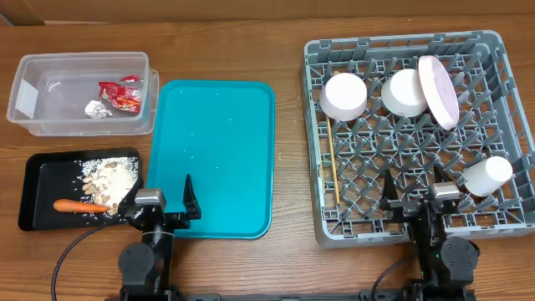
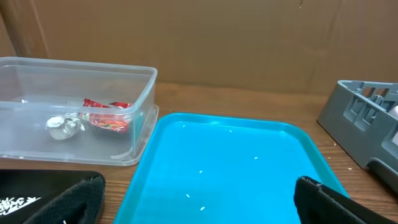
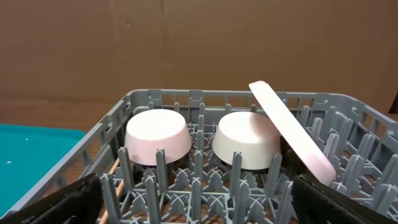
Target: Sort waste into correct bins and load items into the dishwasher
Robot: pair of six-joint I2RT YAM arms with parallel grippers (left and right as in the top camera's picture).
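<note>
1. As nothing sits between them, both the left gripper [image 1: 159, 206] and the right gripper [image 1: 415, 199] have their fingers spread wide.
2. Food seems to go together: one carrot [image 1: 79, 206] and one pile of rice bits [image 1: 113, 171] lie in the black tray [image 1: 40, 167].
3. One red wrapper [image 1: 119, 94] and one foil ball [image 1: 95, 109] lie in the clear tub [image 1: 79, 60].
4. In the grey rack [image 1: 401, 43], two bowls [image 1: 344, 94] sit upside down, one plate [image 1: 439, 90] leans on its edge and one cup [image 1: 487, 176] sits upside down, probably so water runs off. I can count one chopstick [image 1: 333, 163].
</note>
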